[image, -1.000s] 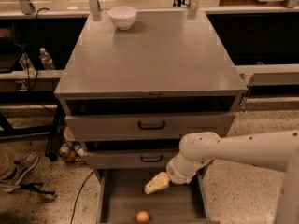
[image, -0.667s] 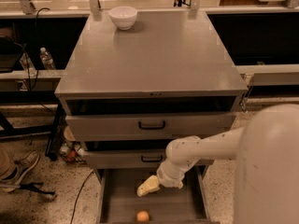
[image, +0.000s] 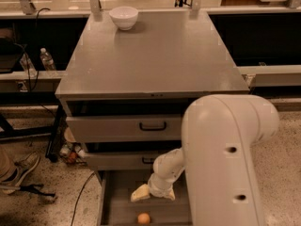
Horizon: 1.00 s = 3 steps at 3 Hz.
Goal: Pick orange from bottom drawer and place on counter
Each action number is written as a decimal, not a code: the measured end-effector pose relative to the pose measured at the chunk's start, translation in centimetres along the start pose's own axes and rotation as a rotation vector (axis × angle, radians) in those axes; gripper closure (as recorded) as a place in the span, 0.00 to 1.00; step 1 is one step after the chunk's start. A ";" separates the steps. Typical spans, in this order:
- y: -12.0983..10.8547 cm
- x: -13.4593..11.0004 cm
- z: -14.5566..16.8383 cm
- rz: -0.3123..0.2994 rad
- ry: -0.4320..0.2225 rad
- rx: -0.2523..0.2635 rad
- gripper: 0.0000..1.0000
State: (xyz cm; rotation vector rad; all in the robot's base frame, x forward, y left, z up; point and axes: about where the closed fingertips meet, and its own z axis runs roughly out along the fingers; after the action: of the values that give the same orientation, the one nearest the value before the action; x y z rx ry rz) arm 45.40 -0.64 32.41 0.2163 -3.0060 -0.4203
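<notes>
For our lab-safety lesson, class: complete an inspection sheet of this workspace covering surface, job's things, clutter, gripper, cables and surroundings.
Surface: counter, grey metal, with a white bowl near its back left.
Job's things: orange lies in the open bottom drawer, ungripped.
Clutter: small items on the floor left of the cabinet.
Gripper: gripper over the bottom drawer, just behind the orange, not touching it.
Cables: black cable on the floor.
Surroundings: water bottle at left; shoe on the floor.
</notes>
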 end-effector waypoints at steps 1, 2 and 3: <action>0.4 -0.8 3.7 0.059 -0.019 0.001 0.00; 0.6 -1.4 7.8 0.100 -0.017 0.004 0.00; 0.6 -1.5 12.3 0.119 0.023 0.048 0.00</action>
State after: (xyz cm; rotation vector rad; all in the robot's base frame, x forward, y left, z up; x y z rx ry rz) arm 45.41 3.46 20.68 0.0454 -2.9886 -0.3329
